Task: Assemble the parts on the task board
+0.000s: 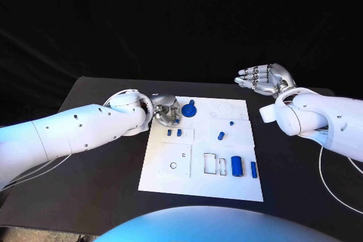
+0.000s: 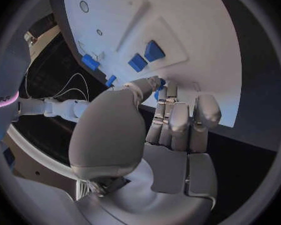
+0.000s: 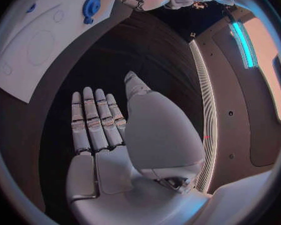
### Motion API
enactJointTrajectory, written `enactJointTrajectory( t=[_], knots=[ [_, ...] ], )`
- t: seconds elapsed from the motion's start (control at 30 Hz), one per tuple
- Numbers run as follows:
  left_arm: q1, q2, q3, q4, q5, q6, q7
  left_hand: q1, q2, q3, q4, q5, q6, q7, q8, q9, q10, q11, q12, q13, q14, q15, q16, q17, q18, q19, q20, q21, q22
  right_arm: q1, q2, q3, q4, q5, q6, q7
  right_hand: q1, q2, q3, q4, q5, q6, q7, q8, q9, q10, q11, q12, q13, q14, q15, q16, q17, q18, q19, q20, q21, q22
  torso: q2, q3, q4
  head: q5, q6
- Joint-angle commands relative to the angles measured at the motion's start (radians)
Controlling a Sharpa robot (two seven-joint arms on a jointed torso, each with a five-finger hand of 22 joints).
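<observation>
Left hand (image 1: pixel 165 112) resting over task board (image 1: pixel 227 187) far-left corner, fingers curling down, grasp indiscernible. Blue gear part (image 1: pixel 189 110) lying just beside it. Right hand (image 1: pixel 263 77) hovering off-board, fingers spread, holding nothing.

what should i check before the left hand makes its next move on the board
1. Left hand over the task board, at its far left corner: ok.
2. Left hand holding a part: cannot tell; its fingertips touch something blue, but the grasp is hidden.
3. Blue gear lying on the board beside the left hand: ok.
4. Right hand off the board, fingers apart, holding nothing: ok.
5. Blue cylinder and slim blue bar lying on the board's near right part, away from both hands: ok.
</observation>
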Motion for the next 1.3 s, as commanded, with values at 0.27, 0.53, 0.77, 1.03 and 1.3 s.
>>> enactJointTrajectory(
  t=[0.27, 0.53, 0.77, 1.03, 1.3],
  knots=[
    [-0.002, 0.004, -0.002, -0.005, -0.012, 0.027, -0.021, -0.006, 0.005, -0.005, -0.001, -0.007, 0.009, 0.000, -0.006, 0.003, 0.013, -0.003, -0.008, 0.003, -0.002, -0.002, -0.006, 0.002, -0.008, 0.002, 0.000, -0.002, 0.003, -0.001, -0.001, 0.000, 0.002, -0.006, 0.014, 0.009, -0.004, 0.003, 0.009, -0.002, -0.001, 0.010, 0.044, -0.004, -0.003, 0.008, 0.001, -0.006, -0.001, 0.009, 0.000, -0.004, -0.003, 0.004, -0.005, 0.000, 0.001, -0.005, 0.000, -0.0004, -0.0001, 0.000, 0.000],
    [-0.004, 0.001, -0.002, -0.004, -0.012, 0.016, -0.021, -0.003, 0.008, -0.004, -0.003, -0.006, 0.011, -0.001, -0.006, 0.005, 0.016, -0.004, -0.009, 0.004, -0.002, -0.003, -0.007, 0.002, -0.008, 0.003, -0.001, -0.002, 0.004, -0.001, -0.001, 0.000, 0.002, -0.006, 0.015, 0.009, -0.004, 0.003, 0.009, -0.002, -0.001, 0.010, 0.044, -0.004, -0.003, 0.008, 0.001, -0.006, -0.001, 0.009, 0.000, -0.004, -0.003, 0.004, -0.005, 0.000, 0.001, -0.005, 0.000, -0.0010, 0.0010, 0.001, 0.000],
    [-0.005, 0.000, -0.002, 0.000, -0.005, 0.010, -0.014, -0.003, 0.005, -0.006, -0.005, -0.007, 0.008, 0.000, -0.009, 0.005, 0.016, -0.003, -0.012, 0.005, 0.000, -0.003, -0.006, 0.006, -0.008, 0.002, -0.001, -0.003, 0.002, -0.001, 0.000, 0.000, 0.001, -0.006, 0.015, 0.009, -0.004, 0.003, 0.009, -0.002, -0.001, 0.010, 0.044, -0.004, -0.003, 0.008, 0.001, -0.006, -0.001, 0.009, 0.000, -0.004, -0.003, 0.004, -0.005, 0.000, 0.001, -0.005, -0.001, -0.0007, 0.0005, 0.002, 0.000],
    [-0.005, 0.000, -0.002, 0.000, -0.002, 0.010, -0.011, -0.006, -0.002, -0.008, -0.008, -0.007, -0.022, 0.007, -0.040, 0.000, 0.023, 0.000, -0.026, 0.009, 0.000, -0.001, -0.007, 0.004, -0.008, 0.000, -0.001, -0.005, 0.000, -0.001, 0.000, 0.000, 0.000, -0.006, 0.016, 0.008, -0.004, 0.003, 0.009, -0.002, -0.001, 0.010, 0.044, -0.004, -0.003, 0.008, 0.001, -0.006, -0.001, 0.009, 0.000, -0.004, -0.003, 0.004, -0.005, 0.000, 0.001, -0.005, -0.001, 0.0000, -0.0004, 0.002, 0.000],
    [-0.005, -0.001, -0.002, -0.003, -0.001, 0.008, -0.019, -0.007, -0.008, -0.009, -0.009, -0.006, -0.040, 0.012, -0.060, -0.003, 0.026, 0.003, -0.033, 0.012, -0.001, 0.001, -0.008, 0.001, -0.008, 0.000, -0.001, -0.007, -0.001, -0.001, 0.000, 0.000, 0.000, -0.006, 0.017, 0.006, -0.007, 0.002, 0.011, -0.003, -0.001, 0.010, 0.044, -0.005, -0.003, 0.008, 0.001, -0.006, -0.001, 0.010, 0.000, -0.005, -0.004, 0.003, -0.009, 0.000, 0.001, -0.009, -0.001, 0.0005, -0.0004, 0.002, 0.000]
  ],
)
